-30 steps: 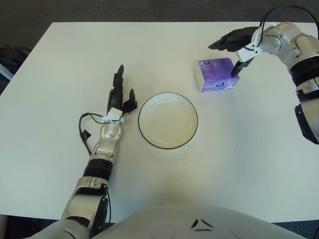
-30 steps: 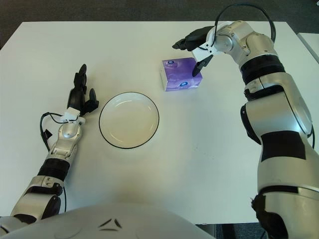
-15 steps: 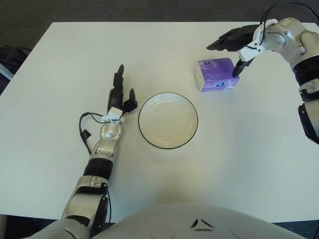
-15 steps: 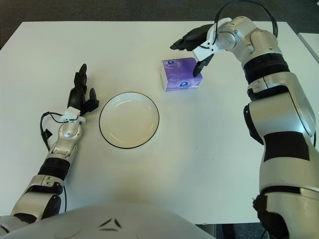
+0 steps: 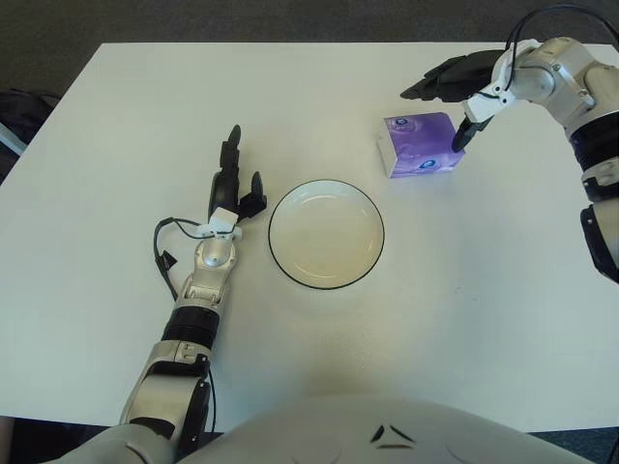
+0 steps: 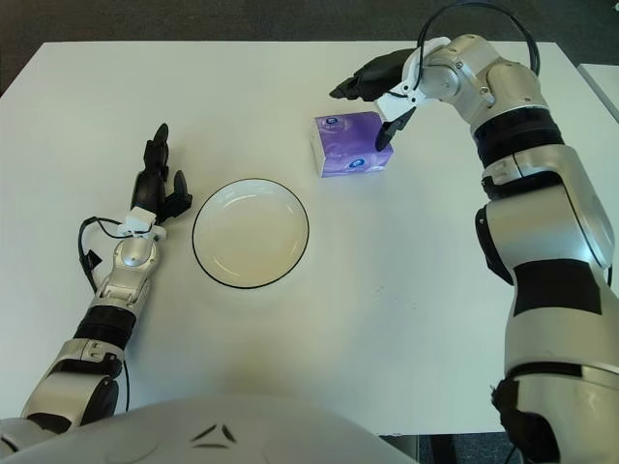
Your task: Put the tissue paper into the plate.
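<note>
Landmark = plate: white w/ dark rim, sits roughly mid worktop, nothing in it.

Tissue paper – purple pack, lying flat on the worktop up and to the right of the plate, well apart from it, not in it.

Right robot hand is over the far-right edge of the pack, further from the plate than the pack is. Fingers spread – two dark fingers reach out past the pack's far side, thumb points down at its right end. Thumb tip looks at or just beside the pack's top-right corner; can't tell if it's actually touching. Not gripping anything, hand open.

Left robot hand just left of the plate, close to the rim but apart from it. Fingers extended pointing away from the robot, relaxed, holding nothing. Forearm runs back toward the robot body along the worktop; a black cable loops beside the wrist.
</note>
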Controlling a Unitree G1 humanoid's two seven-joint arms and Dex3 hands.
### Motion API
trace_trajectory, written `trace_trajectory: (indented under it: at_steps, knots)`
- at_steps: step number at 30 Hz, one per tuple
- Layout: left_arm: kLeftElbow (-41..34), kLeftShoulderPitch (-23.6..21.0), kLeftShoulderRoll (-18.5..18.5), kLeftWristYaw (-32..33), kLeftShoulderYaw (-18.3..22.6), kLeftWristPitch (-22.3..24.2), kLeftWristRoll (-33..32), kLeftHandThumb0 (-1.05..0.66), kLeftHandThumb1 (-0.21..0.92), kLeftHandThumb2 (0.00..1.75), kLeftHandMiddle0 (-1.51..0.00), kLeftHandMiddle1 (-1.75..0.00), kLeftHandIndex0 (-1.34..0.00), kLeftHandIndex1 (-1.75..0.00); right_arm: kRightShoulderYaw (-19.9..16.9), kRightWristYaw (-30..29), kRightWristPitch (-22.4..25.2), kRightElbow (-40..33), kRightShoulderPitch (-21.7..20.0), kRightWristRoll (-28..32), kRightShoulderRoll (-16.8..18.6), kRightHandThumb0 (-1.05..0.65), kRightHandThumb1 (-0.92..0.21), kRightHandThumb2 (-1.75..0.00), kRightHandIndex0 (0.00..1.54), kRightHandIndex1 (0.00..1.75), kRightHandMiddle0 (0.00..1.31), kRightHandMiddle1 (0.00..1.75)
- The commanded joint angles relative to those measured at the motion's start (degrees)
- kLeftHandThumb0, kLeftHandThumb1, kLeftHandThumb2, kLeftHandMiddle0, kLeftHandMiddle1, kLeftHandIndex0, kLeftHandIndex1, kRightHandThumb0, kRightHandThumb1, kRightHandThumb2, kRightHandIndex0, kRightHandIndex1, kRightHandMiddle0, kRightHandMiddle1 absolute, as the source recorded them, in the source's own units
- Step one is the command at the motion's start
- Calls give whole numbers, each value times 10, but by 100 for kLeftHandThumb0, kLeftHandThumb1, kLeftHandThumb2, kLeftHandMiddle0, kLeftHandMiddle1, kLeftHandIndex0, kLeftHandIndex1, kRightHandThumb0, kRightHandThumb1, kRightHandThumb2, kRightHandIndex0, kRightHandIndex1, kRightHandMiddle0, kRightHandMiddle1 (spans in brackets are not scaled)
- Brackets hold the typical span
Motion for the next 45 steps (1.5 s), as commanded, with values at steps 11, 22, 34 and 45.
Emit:
trace_trajectory:
  at_steps: [11, 22, 34, 45]
  knots:
    - [110, 84, -35, -1, -22, -12, 8, -86, 92, 91, -10, 0, 0, -25, -21, -54, 39, -53, 60, 3, -3, -105, -86, -3, 0, 0, 0, 0]
    - [115, 83, -34, -2, -21, -16, 7, -85, 92, 92, -10, 0, 0, -25, -12, -127, 76, -49, 97, -16, 22, -105, -85, -2, 0, 0, 0, 0]
    - [114, 84, -33, 0, -22, -20, 9, -86, 92, 92, -10, 0, 0, -26, 13, -189, 100, 3, 107, -38, 58, -105, -85, -2, 0, 0, 0, 0]
    - [110, 88, -33, 4, -23, -19, 13, -86, 92, 93, -10, 0, 0, -27, 37, -223, 103, 43, 102, -52, 75, -105, -85, -1, 0, 0, 0, 0]
